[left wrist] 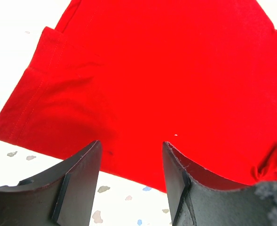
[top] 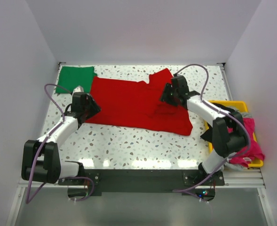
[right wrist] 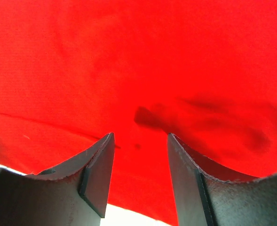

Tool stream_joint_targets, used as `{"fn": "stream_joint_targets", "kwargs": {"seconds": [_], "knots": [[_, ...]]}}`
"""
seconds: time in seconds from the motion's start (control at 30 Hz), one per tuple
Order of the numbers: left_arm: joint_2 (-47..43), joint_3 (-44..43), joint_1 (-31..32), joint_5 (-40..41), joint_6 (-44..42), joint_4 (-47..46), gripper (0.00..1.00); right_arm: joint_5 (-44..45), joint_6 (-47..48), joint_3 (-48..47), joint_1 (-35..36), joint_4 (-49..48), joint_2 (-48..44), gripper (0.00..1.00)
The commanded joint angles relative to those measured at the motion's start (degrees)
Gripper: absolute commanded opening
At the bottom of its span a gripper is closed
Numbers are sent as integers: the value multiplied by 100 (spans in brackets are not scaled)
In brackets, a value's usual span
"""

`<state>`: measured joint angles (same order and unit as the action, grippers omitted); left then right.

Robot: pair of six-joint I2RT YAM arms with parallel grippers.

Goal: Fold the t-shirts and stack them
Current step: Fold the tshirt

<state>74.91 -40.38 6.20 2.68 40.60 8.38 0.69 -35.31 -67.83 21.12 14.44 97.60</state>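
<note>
At the near edge, the 2 arms rise from their bases and reach out over the speckled table. To the right, a narrow gap from the spread cloth, a yellow tray holds a crumpled magenta garment, partly hidden behind the right arm's elbow. Further in, the left gripper hangs at the left end of the red t-shirt, its 2 fingers apart with nothing between them. In its wrist view that gripper frames the shirt's near edge, where the red t-shirt lies flat on the table, with a stitched hem running along the cloth's left side. The right gripper sits over the right part of the same shirt, and its fingers are also spread and clamp nothing. Its own camera shows the gripper low over the red t-shirt, dark shadows falling on the fabric just ahead of the tips; whether the tips touch the cloth cannot be told. The shirt lies across the middle of the table, 1 sleeve pointing to the far edge. Farthest away, in the far left corner, the green t-shirt lies folded, its right edge just beside the red one.
</note>
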Motion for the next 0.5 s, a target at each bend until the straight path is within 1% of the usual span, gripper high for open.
{"fn": "stream_joint_targets", "kwargs": {"seconds": [0.0,0.1,0.17,0.23,0.4,0.47], "knots": [[-205,-137,22,-57,-193,-56,59,757,401,856,32,261,-838,52],[-214,-146,22,-127,-184,-91,59,1021,604,1184,32,340,-1146,50],[-223,-128,31,-153,-166,-126,59,1082,718,1439,23,314,-1226,45],[-223,-119,22,-180,-158,-144,59,1083,788,1606,32,270,-1270,45],[-197,-49,13,-241,-114,-267,59,1153,833,1686,58,-19,-1121,46],[-179,-31,31,-241,-105,-276,59,1197,868,1624,85,-55,-885,45]]}}
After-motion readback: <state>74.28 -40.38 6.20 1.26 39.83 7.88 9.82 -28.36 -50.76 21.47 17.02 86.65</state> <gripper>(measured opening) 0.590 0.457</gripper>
